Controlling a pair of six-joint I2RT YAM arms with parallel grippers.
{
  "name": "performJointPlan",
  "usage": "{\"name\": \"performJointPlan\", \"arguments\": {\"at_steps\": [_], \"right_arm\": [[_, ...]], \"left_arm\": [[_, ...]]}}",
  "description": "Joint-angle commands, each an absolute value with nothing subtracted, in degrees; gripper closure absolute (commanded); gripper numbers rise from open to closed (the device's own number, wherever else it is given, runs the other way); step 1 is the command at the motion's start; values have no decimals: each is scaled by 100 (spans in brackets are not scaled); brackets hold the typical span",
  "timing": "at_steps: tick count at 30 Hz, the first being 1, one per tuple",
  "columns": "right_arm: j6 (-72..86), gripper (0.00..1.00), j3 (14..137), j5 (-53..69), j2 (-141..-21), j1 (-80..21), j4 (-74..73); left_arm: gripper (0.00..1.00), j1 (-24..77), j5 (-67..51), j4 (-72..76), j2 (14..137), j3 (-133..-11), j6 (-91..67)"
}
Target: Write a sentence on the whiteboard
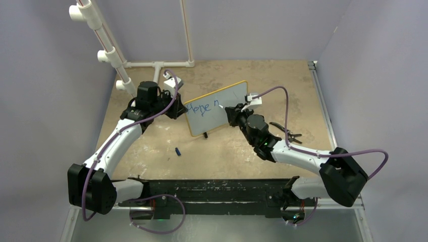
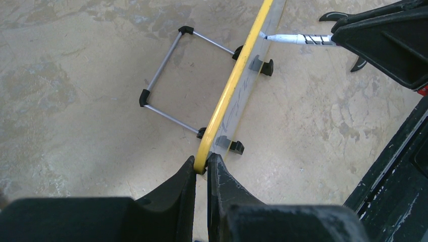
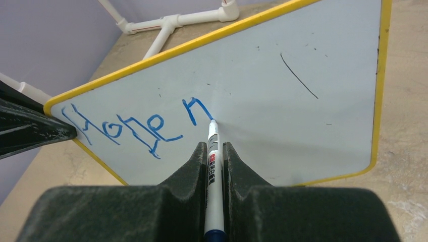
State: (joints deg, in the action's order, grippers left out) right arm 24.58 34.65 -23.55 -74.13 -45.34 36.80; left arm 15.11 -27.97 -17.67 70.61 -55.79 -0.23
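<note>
The whiteboard (image 1: 222,103) stands tilted on the table, white with a yellow frame. It also shows edge-on in the left wrist view (image 2: 229,88) and face-on in the right wrist view (image 3: 282,121). The sentence (image 3: 136,123) reads "Hope n" in blue; it also shows in the top view (image 1: 203,108). My left gripper (image 2: 202,166) is shut on the board's left edge (image 1: 177,107). My right gripper (image 3: 214,151) is shut on a white marker (image 3: 212,151), whose tip touches the board at the end of the "n". The marker also shows in the left wrist view (image 2: 298,39).
A blue marker cap (image 1: 178,150) lies on the table in front of the board. A dark tool (image 1: 285,131) lies to the right. White pipes (image 1: 156,65) stand at the back left. The board's wire stand (image 2: 169,80) rests behind it.
</note>
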Motion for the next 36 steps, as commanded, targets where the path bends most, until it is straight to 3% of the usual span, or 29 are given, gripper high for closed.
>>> {"name": "performJointPlan", "arguments": {"at_steps": [1,10,36], "right_arm": [[2528,100,3377,-2565,-7296,-4518,3685],[2329,100,3373,-2375,-6755,-4518,3732],[2111,100,3743,-2571,-7482,-4509,4087]], "left_arm": [[100,1494,-2685,-1644,6961,-5561,161],[100,1494,-2665,-1644,6971,-5560,150],[100,1494,-2663,-1652,6978,-5556,159]]}}
